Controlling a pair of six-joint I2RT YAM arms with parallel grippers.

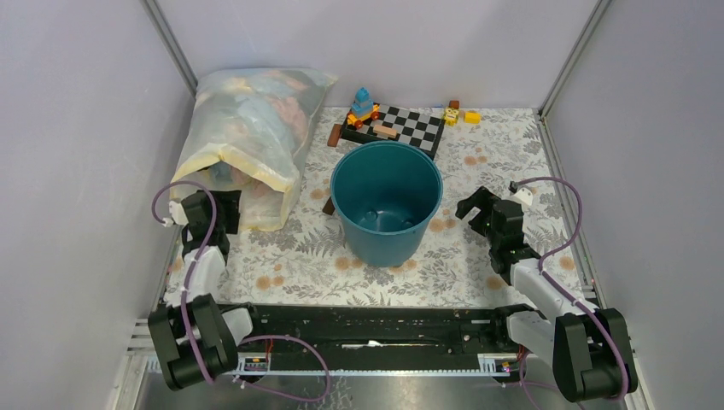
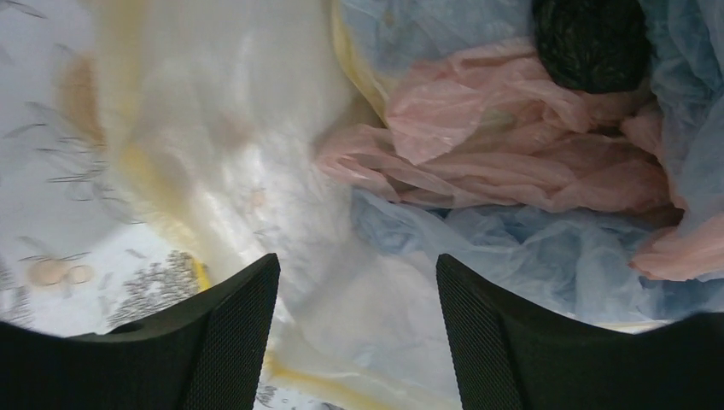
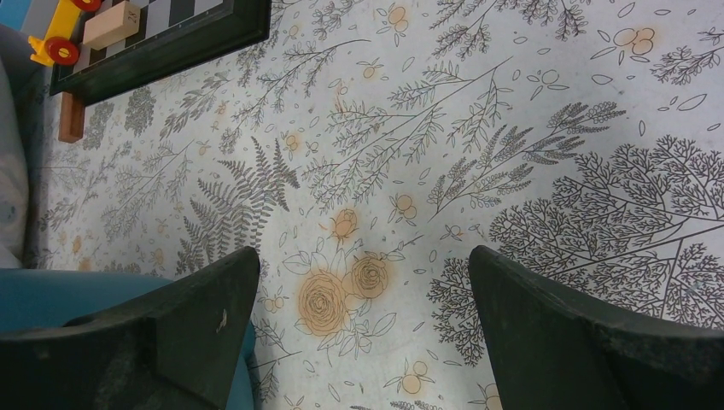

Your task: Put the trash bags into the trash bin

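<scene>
Left tool [image 2: 357,260] released at stuffed bag [image 1: 248,128] mouth, right tool [image 3: 363,252] released beside trash bin [image 1: 376,243].

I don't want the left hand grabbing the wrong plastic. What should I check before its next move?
1. Left hand open: ok, fingers apart.
2. Blue bag close to the hand: ok, it lies just beyond the fingertips, in the mouth of the big bag.
3. Only blue film in the gap: not ok, the big bag's cloudy film lies there too.
4. Blue bag free of the pink plastic: cannot tell, they overlap.
5. Bin upright, mouth unobstructed: ok.
6. Right hand out of the way: ok, open, beside the bin.
</scene>
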